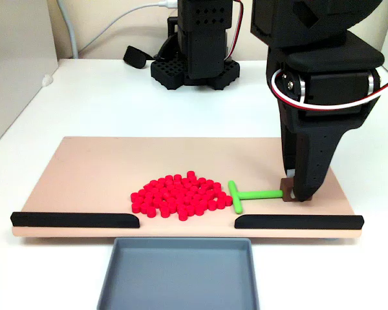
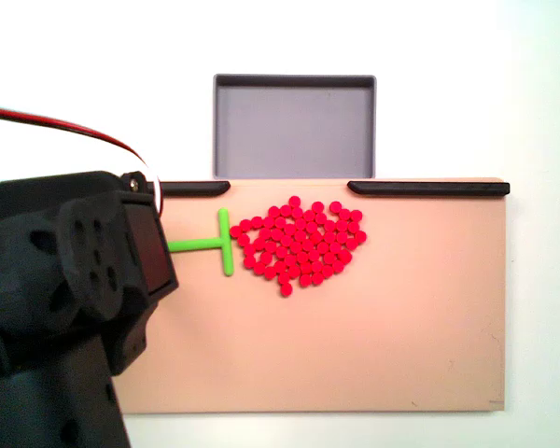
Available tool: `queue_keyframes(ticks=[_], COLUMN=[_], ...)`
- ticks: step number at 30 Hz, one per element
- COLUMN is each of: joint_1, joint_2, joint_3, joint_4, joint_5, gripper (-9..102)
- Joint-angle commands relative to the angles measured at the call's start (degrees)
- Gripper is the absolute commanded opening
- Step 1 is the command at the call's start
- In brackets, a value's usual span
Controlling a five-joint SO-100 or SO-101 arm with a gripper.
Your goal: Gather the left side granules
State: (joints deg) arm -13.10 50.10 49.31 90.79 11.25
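Note:
The red granules lie in one dense pile on the tan board, near its front middle; in the other fixed view the granules sit just below the gap between the black strips. A green T-shaped pusher lies with its crossbar against the pile's right edge in the front fixed view, and against the left edge of the pile where the pusher is seen from above. My gripper points down at the board and is shut on the brown block at the end of the pusher's stem.
Two long black strips line the board's front edge with a gap between them. A grey tray sits below that gap, off the board. The arm's base and cables stand behind the board. My arm's body hides part of the board's right side.

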Motion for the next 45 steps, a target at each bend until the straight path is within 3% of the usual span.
queue_keyframes(ticks=[1, 45], joint_1=[1.0, 5.1], joint_2=[-0.2, -0.5], joint_3=[-0.1, -0.9], joint_4=[0.0, 1.4], joint_5=[-0.4, -5.4], gripper=[0, 0])
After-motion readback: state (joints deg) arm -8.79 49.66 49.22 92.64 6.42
